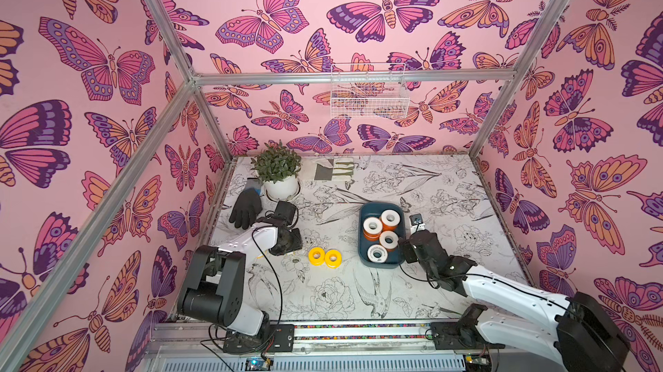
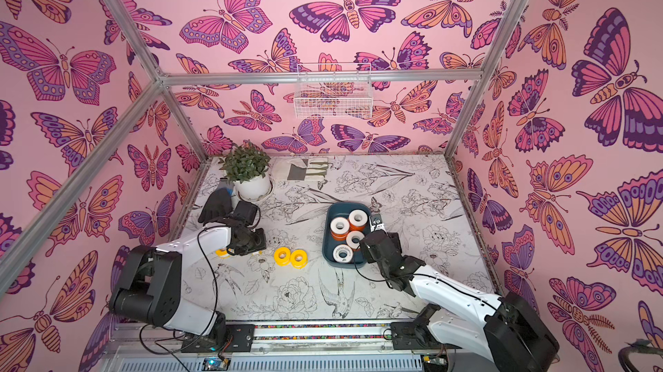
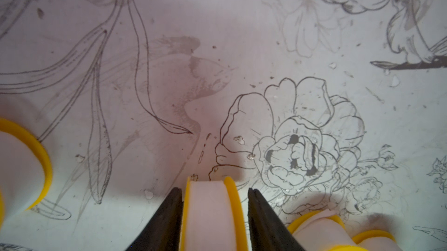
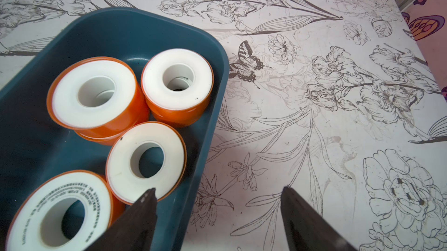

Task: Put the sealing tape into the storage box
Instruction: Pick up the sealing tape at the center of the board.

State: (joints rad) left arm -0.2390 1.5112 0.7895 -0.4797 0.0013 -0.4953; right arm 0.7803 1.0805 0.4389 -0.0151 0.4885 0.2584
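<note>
Right, the roll [image 3: 212, 216] I want stands on its rim on the table [image 1: 358, 291], with its white band showing between yellow flanges. Its hole axis lies level and runs from one of my pads to the other. It is a short disc, so its broad way is the upright diameter, not that axis.

My left claw [image 3: 214, 189] straddles it. One black finger sits against a flange and the other seems a sliver off, so I cannot tell whether I truly have it pinched. In both top views that claw sits left of centre in the lower half of the frame and hides the roll.

I judge the step in hand to be picking up this roll. Next I need a firm squeeze on the flat flanges, then a straight lift clear of the other yellow rolls [image 1: 316, 255], a pair of which lie between claw and box [image 4: 121, 27]. After that comes a carry rightward.

The box, right of centre, holds orange rolls [image 4: 94, 92], some stacked, so I'd aim for the little room left beside them. My right claw [image 4: 219, 189] hangs spread and empty across the box's edge.
</note>
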